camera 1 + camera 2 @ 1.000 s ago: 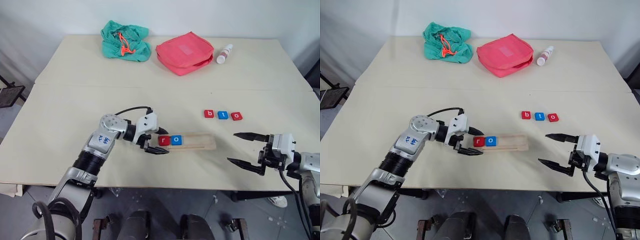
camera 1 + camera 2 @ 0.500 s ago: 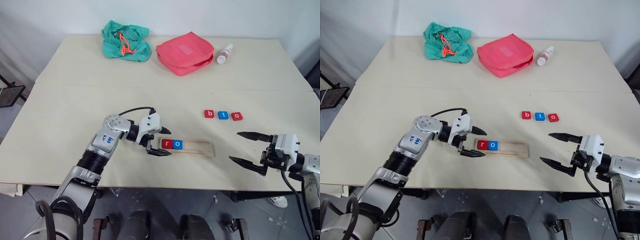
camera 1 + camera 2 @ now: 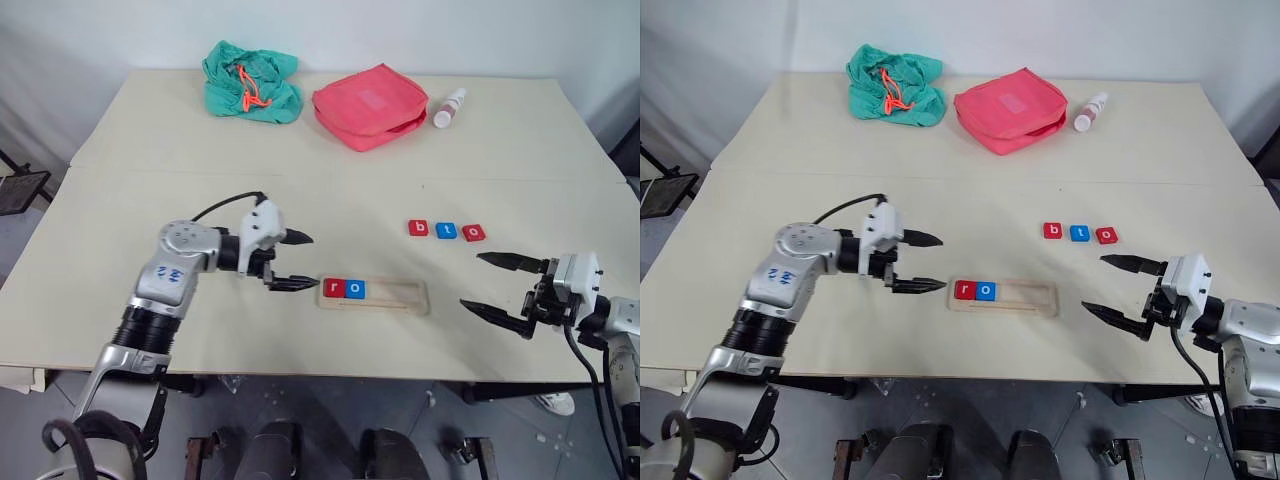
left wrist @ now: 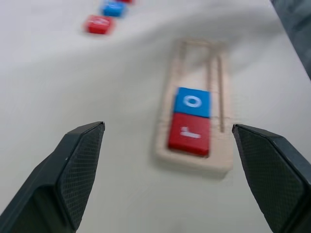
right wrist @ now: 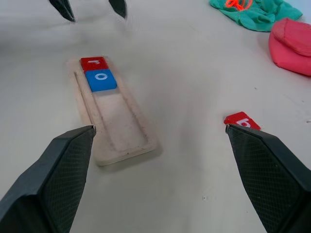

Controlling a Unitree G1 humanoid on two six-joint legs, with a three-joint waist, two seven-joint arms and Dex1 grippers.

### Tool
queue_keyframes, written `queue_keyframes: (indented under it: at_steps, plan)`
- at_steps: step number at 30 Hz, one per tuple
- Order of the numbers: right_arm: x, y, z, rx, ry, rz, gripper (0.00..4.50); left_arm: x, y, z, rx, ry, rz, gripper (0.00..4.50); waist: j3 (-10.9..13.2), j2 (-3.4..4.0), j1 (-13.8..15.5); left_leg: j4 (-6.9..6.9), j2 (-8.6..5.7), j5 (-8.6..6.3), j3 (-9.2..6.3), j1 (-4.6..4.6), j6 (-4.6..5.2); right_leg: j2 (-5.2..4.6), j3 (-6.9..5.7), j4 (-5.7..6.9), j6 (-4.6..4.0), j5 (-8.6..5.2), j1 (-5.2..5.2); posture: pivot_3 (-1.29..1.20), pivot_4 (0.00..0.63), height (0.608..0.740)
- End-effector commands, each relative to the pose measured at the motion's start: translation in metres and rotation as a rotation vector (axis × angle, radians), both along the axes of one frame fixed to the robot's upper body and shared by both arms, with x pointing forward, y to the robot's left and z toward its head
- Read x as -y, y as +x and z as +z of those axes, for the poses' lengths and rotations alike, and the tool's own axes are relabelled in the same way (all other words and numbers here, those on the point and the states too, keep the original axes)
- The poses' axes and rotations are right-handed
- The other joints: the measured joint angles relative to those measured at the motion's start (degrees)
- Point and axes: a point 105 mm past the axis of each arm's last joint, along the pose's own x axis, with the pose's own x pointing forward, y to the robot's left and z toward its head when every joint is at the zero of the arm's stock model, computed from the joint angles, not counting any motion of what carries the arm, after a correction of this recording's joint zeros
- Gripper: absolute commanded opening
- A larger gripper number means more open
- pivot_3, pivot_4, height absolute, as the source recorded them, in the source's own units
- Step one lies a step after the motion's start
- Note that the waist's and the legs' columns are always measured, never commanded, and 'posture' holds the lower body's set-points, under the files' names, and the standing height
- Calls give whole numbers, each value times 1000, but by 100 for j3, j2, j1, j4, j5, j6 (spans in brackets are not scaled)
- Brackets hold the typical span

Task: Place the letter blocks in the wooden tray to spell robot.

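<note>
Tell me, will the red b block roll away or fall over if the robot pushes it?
Probably not. The red b block is a flat little square lying on its wide face on the table, so it would likely slide, not roll or tip. It looks small and stiff, so probably light. Its smooth-looking top might be a bit slippery to pinch.

Wooden tray [image 3: 395, 296] flat on table, red r [image 3: 333, 288], blue o [image 3: 354, 289] at left end (b, t, o [image 3: 446, 231] loose beyond).

two blocks [image 3: 343, 288] in tray's [image 3: 400, 296] left end, three blocks [image 3: 446, 231] beyond
</note>
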Motion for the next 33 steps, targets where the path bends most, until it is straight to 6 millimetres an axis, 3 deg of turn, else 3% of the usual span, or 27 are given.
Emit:
queue_keyframes:
  at_steps: [1,5,7,10,17,22,33]
  plan:
    - [10,9,3,5,37,-117,4500,-28,0,24,193,-146,67,4462,0,0,-2,-2,1,0,-1,0,0,0,0,0,0,0,0,0,150,740]
    - [18,18,-1,-17,99,-235,4500,-40,-3,23,258,-223,117,4462,0,0,15,1,0,0,-2,0,0,-1,-3,0,0,0,1,0,150,740]
    - [21,23,-2,-23,135,-292,4500,-45,-14,24,256,-316,86,4462,0,0,18,2,-5,0,-4,-1,0,-5,-3,1,0,0,2,0,150,740]
    - [26,26,-4,-32,169,-369,4500,-48,-25,9,226,-299,64,4462,0,0,-3,-1,-3,0,-2,1,0,-4,-3,2,0,0,1,0,150,740]
    - [24,7,-13,-94,186,-399,4500,-58,-51,-21,149,-288,-32,4462,0,0,10,-2,-2,0,0,1,1,-3,-1,2,0,0,1,0,150,740]
    - [29,-14,-19,-117,117,-381,4500,-64,-53,-35,128,-289,-72,4462,0,0,11,-2,-3,-1,6,5,1,-3,1,1,0,0,4,0,150,740]
    - [39,-17,-11,-82,112,-404,4500,-61,-45,-34,137,-299,-129,4462,0,0,-3,-3,-1,0,10,10,1,-2,2,2,0,0,5,0,150,740]
